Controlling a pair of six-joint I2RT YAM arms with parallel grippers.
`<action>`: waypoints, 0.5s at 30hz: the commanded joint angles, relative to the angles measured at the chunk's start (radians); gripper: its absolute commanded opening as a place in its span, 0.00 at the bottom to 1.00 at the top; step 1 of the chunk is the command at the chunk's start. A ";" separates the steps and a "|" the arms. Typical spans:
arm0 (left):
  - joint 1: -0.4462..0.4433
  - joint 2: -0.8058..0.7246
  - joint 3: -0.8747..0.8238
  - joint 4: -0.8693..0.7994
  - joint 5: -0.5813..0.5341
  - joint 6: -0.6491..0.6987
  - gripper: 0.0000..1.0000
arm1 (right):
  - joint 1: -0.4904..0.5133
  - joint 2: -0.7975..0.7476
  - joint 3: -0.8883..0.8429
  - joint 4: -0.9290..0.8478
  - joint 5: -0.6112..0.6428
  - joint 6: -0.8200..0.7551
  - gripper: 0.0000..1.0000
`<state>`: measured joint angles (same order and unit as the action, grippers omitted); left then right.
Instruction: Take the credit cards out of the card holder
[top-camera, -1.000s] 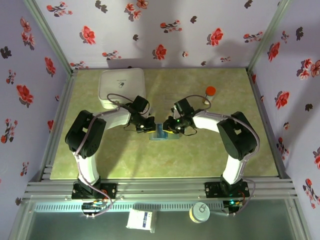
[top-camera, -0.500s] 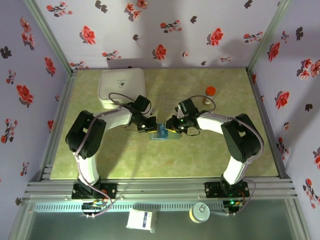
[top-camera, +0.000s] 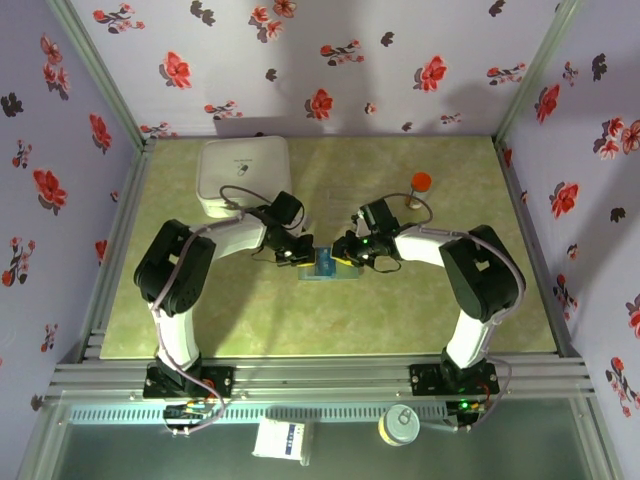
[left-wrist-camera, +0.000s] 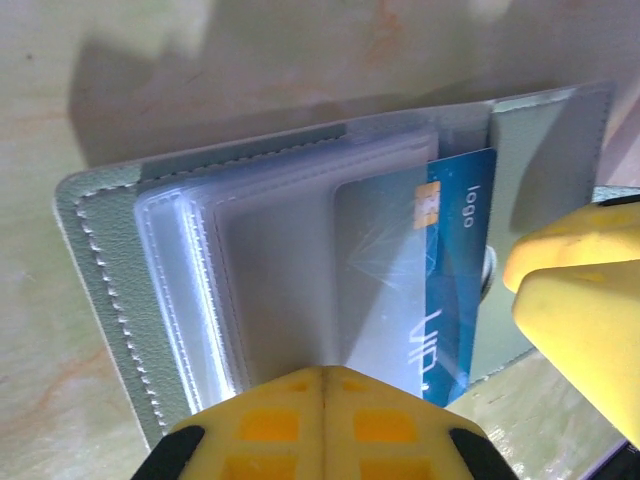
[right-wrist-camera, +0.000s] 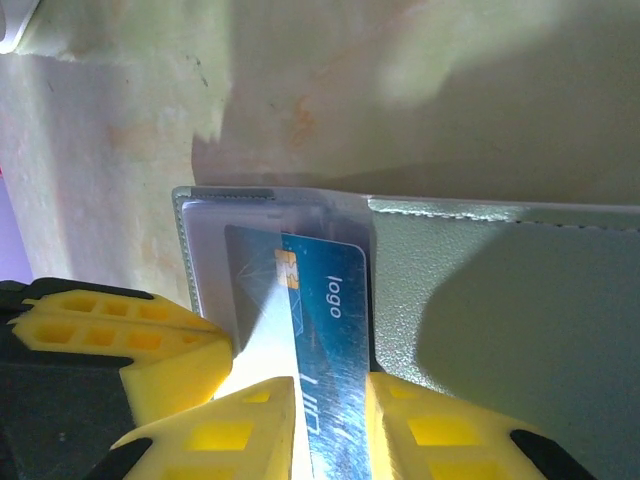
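Card holder (left-wrist-camera: 95, 260) lies open on the desk (right-wrist-camera: 420, 90); my closed left fingers (left-wrist-camera: 265, 425) seemingly pin it so my right fingers (right-wrist-camera: 440, 430), still apart over the blue card (right-wrist-camera: 335, 340), can slide it free.

Overhead view bright, even, sharp. My wrist views: glare streaks on clear sleeves (left-wrist-camera: 185, 290), shadow across card holder (right-wrist-camera: 500, 330), bottom edges blurred.

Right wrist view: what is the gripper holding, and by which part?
The right gripper holds nothing yet; its fingers are apart over the blue card's end sticking out of the card holder.
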<state>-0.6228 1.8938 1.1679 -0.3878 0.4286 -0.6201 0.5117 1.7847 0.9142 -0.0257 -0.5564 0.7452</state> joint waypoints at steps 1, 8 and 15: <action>-0.005 0.026 0.016 -0.044 -0.026 0.028 0.00 | -0.009 0.025 -0.009 0.014 -0.016 0.011 0.26; -0.004 0.036 0.016 -0.051 -0.027 0.029 0.00 | -0.010 0.049 -0.004 0.010 -0.026 0.007 0.26; -0.005 0.038 0.020 -0.059 -0.027 0.033 0.00 | -0.010 0.059 -0.005 0.048 -0.078 0.018 0.25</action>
<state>-0.6228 1.8973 1.1721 -0.3935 0.4278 -0.6167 0.5072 1.8282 0.9142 -0.0029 -0.5911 0.7452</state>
